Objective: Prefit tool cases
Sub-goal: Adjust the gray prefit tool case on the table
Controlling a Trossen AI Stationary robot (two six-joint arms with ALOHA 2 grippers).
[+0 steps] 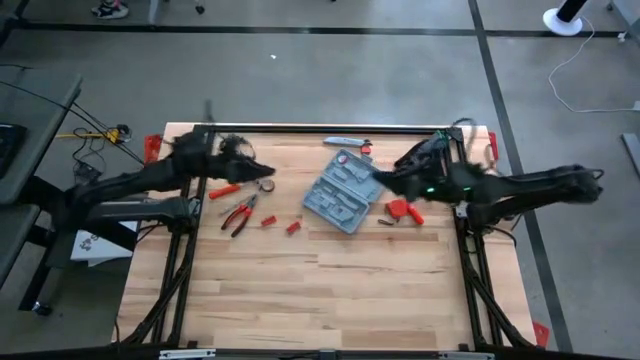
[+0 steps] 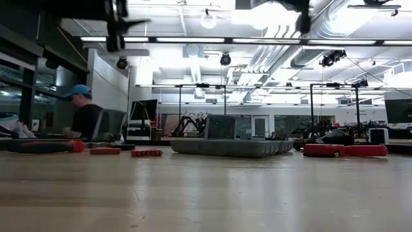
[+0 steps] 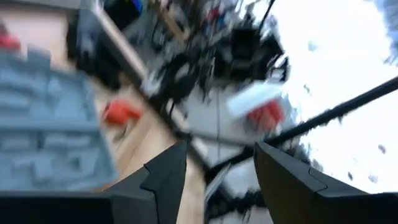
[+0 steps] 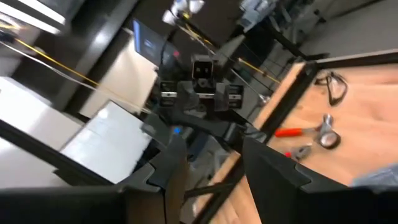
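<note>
Grey-blue rectangular plastic hinged tool case [image 1: 345, 190] lay open, recesses up, just past table centre toward 1 o'clock, prob. so tools could be fitted. Left gripper [image 3: 214, 168] at 10 & right gripper [image 4: 208, 162] at 2 were raised, fingers spread, nothing held.

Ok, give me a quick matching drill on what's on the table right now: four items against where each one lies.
Things:
1. grey-blue plastic hinged tool case
2. red-and-black-handled pliers
3. stubby red tool
4. slim grey bar

Places:
A. by the wooden table edge at the high view's top
B. on the left arm's side of the case
C. mid-table, lying open
D. on the right arm's side of the case

Pairs: 1-C, 2-B, 3-D, 4-A.
</note>
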